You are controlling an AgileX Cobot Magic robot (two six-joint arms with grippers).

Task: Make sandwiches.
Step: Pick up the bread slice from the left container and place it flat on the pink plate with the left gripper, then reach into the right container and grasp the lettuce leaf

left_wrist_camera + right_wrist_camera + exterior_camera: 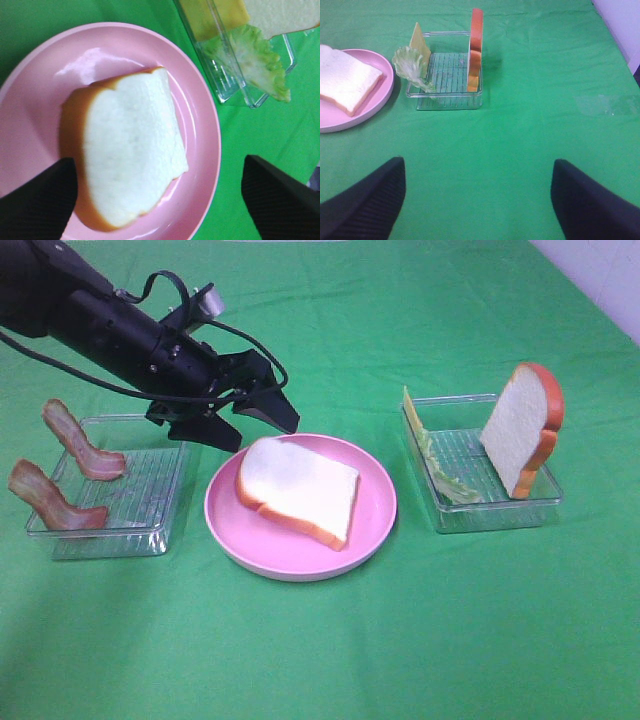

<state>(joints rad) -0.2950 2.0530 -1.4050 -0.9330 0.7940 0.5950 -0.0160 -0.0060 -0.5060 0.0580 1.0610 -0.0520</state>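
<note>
White toy bread slice with orange-brown crust [298, 490] was still settling onto a round pink plate [375, 510], seemingly the sandwich base; both jaws gaped empty, left above it.

Bread slice [297, 490] on plate [375, 512] between left tray [150, 508] and right tray [500, 512]

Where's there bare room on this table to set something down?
The widest bare green cloth lies in front of the bacon tray, pink plate and bread tray. A narrower gap runs between plate and bread tray. It's crowded between bacon tray and plate, where the open left gripper hangs.
</note>
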